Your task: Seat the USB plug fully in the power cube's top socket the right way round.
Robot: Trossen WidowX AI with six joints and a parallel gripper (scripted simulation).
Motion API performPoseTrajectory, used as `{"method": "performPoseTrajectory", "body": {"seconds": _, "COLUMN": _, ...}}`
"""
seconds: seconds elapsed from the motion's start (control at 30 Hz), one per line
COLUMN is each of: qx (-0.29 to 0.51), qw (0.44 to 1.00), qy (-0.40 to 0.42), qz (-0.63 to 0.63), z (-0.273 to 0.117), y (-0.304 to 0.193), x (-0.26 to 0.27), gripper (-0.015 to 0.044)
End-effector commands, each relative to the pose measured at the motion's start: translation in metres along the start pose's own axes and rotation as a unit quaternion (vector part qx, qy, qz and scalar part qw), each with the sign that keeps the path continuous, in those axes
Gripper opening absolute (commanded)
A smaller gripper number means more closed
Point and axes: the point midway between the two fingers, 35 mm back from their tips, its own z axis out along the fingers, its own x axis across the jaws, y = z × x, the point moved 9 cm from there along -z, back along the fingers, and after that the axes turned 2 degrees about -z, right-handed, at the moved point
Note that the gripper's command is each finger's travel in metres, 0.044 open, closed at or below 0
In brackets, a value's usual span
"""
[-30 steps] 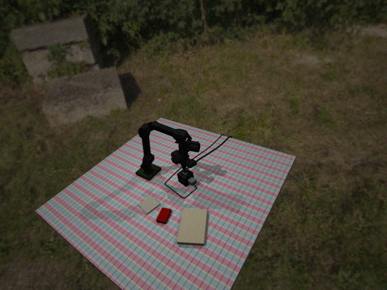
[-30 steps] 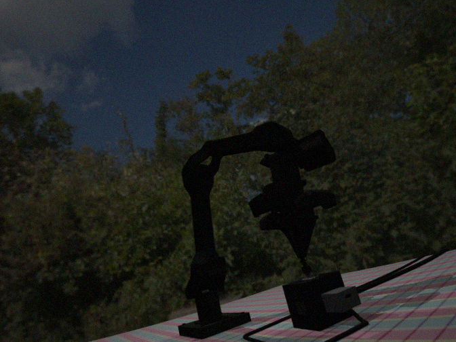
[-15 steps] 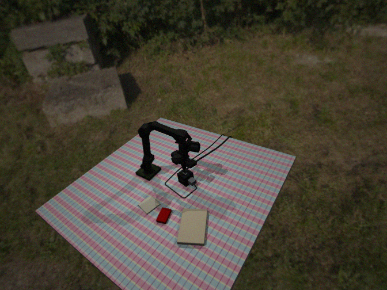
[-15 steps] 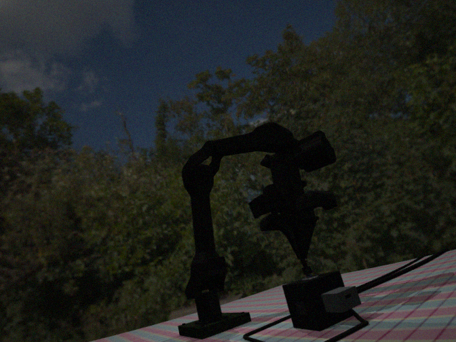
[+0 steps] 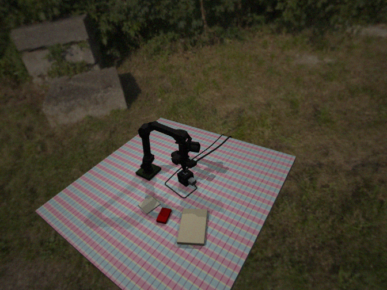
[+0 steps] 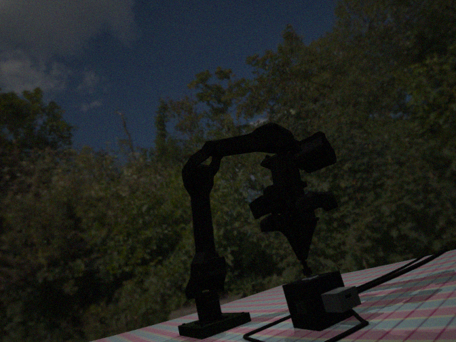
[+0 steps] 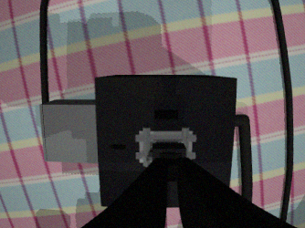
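Note:
The black power cube (image 5: 183, 179) (image 6: 309, 303) (image 7: 123, 125) stands on the checked cloth. The socket on its top has a light grey rim (image 7: 165, 135). My gripper (image 5: 184, 168) (image 6: 303, 261) (image 7: 171, 167) points down over the cube's top and is shut on the small dark USB plug (image 6: 306, 269) (image 7: 168, 148). The plug is at the socket, within the rim in the wrist view, and a short dark stretch of it shows between the fingertips and the cube's top. The fingers partly hide it; its depth and which way round it is cannot be told.
A grey block (image 5: 192, 181) (image 6: 339, 300) (image 7: 70, 131) sticks out of the cube's side. A black cable (image 5: 174, 191) (image 6: 266, 324) (image 7: 287, 98) loops around the cube. A red box (image 5: 163, 215), a pale flat piece (image 5: 148, 205) and a tan book-like slab (image 5: 192, 226) lie farther off.

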Motion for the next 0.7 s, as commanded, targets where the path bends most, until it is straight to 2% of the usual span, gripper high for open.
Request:
{"method": "performPoseTrajectory", "body": {"seconds": 0.0, "qx": -0.002, "qw": 1.000, "qy": 0.002, "qz": 0.003, "z": 0.0008, "y": -0.0001, "x": 0.0003, "gripper": 0.0000}}
{"method": "performPoseTrajectory", "body": {"seconds": 0.67, "qx": -0.002, "qw": 1.000, "qy": 0.002, "qz": 0.003, "z": 0.0032, "y": -0.0004, "x": 0.0003, "gripper": 0.0000}}
